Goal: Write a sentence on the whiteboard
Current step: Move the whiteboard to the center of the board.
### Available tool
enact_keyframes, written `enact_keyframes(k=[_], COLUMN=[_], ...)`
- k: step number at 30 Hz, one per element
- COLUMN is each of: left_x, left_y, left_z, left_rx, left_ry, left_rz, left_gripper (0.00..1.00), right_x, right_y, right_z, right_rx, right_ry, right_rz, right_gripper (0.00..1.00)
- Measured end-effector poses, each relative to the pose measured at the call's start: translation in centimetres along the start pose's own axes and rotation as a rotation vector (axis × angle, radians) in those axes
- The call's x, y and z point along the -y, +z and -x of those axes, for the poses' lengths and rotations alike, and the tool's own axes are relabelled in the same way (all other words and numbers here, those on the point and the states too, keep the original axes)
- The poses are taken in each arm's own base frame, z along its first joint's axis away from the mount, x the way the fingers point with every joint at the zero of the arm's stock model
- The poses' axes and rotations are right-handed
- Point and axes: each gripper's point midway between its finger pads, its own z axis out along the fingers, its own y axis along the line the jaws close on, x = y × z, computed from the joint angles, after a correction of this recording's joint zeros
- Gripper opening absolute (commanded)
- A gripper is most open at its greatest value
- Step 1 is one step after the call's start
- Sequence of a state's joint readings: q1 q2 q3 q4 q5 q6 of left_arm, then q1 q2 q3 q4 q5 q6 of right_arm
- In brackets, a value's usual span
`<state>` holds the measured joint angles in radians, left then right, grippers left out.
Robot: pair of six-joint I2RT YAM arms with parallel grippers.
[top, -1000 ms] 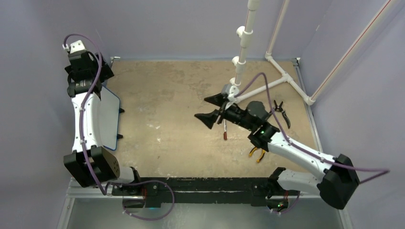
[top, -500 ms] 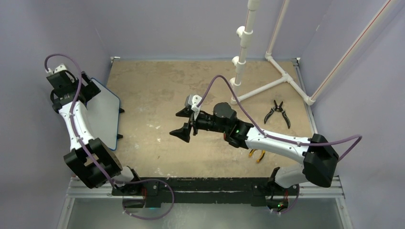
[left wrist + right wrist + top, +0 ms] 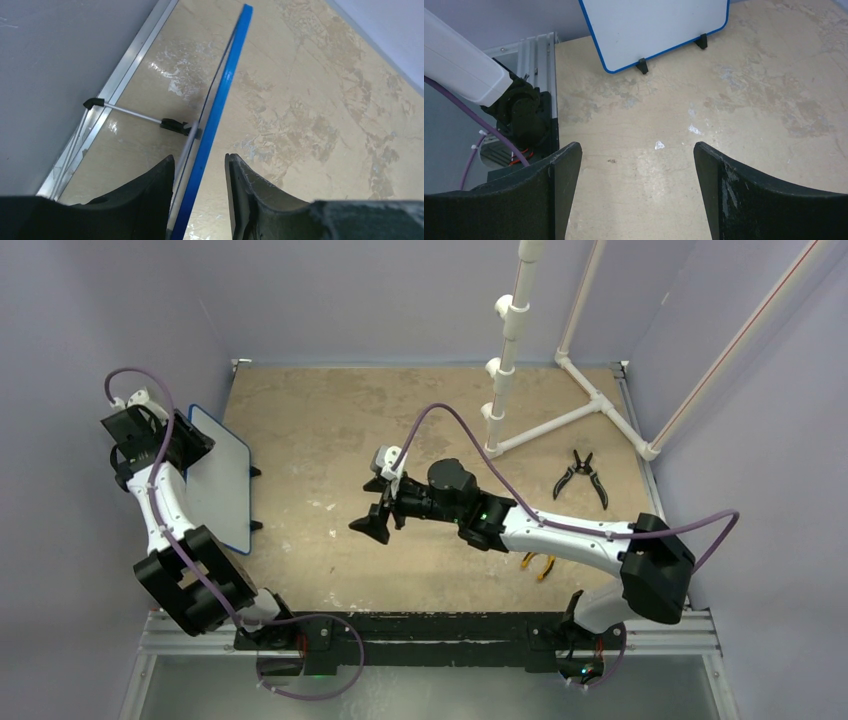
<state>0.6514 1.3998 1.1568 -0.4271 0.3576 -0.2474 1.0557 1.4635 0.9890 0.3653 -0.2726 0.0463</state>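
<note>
So yeah, the whiteboard (image 3: 222, 480) is standing on its little black feet (image 3: 641, 65) at the left edge of the table (image 3: 330, 420), right by the wall. The left claw (image 3: 199, 157) is straddling its blue rim (image 3: 220, 95), fingers partly spread with a sliver of gap on each side, so it's open around the edge rather than clamped on it. Right claw (image 3: 636, 145) hangs over the middle of the table, wide open and pointed at the board, whose face looks plain white from that wrist cam, and black pliers (image 3: 580, 475) lie off to the right near a white pipe frame (image 3: 510, 340).
</note>
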Motion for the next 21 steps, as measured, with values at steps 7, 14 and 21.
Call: enact_keyframes(k=[7, 14, 21], left_x=[1.0, 2.7, 6.8], left_y=[-0.5, -0.4, 0.0], left_z=[-0.2, 0.2, -0.3], left_rx=[0.058, 0.114, 0.107], left_ry=[0.026, 0.058, 0.106], left_rz=[-0.071, -0.196, -0.355], left_gripper=[0.00, 0.00, 0.00], right_x=[0.2, 0.5, 0.6], right_y=[0.4, 0.4, 0.0], right_z=[-1.0, -1.1, -0.7], right_rx=[-0.030, -0.030, -0.019], right_ry=[-0.007, -0.017, -0.021], right_rz=[-0.015, -0.034, -0.043], right_gripper=[0.86, 0.86, 0.87])
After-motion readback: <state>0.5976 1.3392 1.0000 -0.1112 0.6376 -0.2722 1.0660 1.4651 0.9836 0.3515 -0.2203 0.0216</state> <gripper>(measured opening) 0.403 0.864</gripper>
